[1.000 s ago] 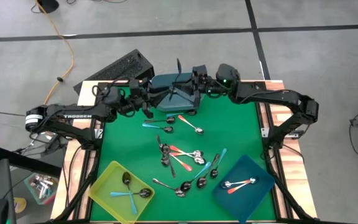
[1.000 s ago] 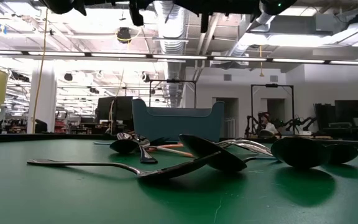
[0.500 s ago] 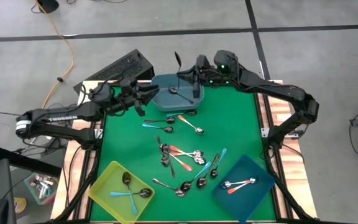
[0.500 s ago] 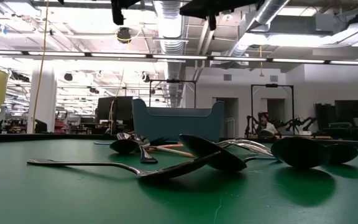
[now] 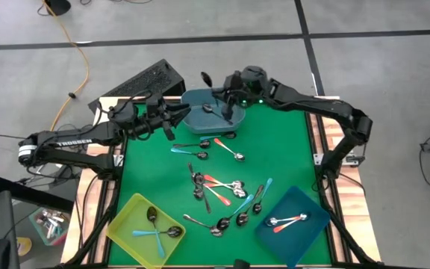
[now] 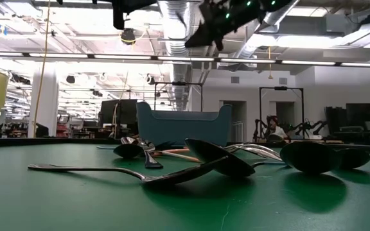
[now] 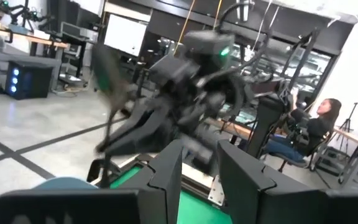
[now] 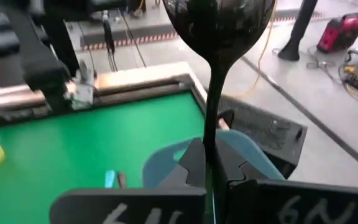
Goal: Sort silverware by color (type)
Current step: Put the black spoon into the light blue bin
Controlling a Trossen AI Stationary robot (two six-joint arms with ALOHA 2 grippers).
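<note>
My right gripper [image 5: 226, 101] is shut on a dark metal spoon [image 5: 206, 77] above the grey-blue bin [image 5: 200, 119] at the table's far edge. One dark spoon [image 5: 208, 110] lies inside that bin. My left gripper [image 5: 179, 116] hovers just left of the bin, open, with nothing between its fingers [image 7: 169, 177]. Several spoons [image 5: 219, 187] with teal, orange-red or dark handles lie scattered on the green mat. Two teal-handled spoons [image 5: 155, 228] lie in the yellow bin and an orange-red one [image 5: 288, 220] in the dark blue bin. My right gripper pinches the dark spoon's thin handle [image 8: 211, 134] between its two fingers, partway along. The spoon's bowl [image 8: 219, 18] sticks out beyond the fingertips, toward the far left of the table. The spoon is lifted clear above the grey-blue bin.
The yellow bin [image 5: 125, 217] stands at the near left corner and the dark blue bin [image 5: 308, 205] at the near right. A black box [image 5: 144, 82] lies beyond the table's far left corner. Bare green mat lies along the right side.
My left gripper has drawn back from the grey-blue bin toward the table's left edge. My right gripper has gone left and down over the bin with the dark spoon and has turned, so the spoon's bowl now leans toward the far left.
</note>
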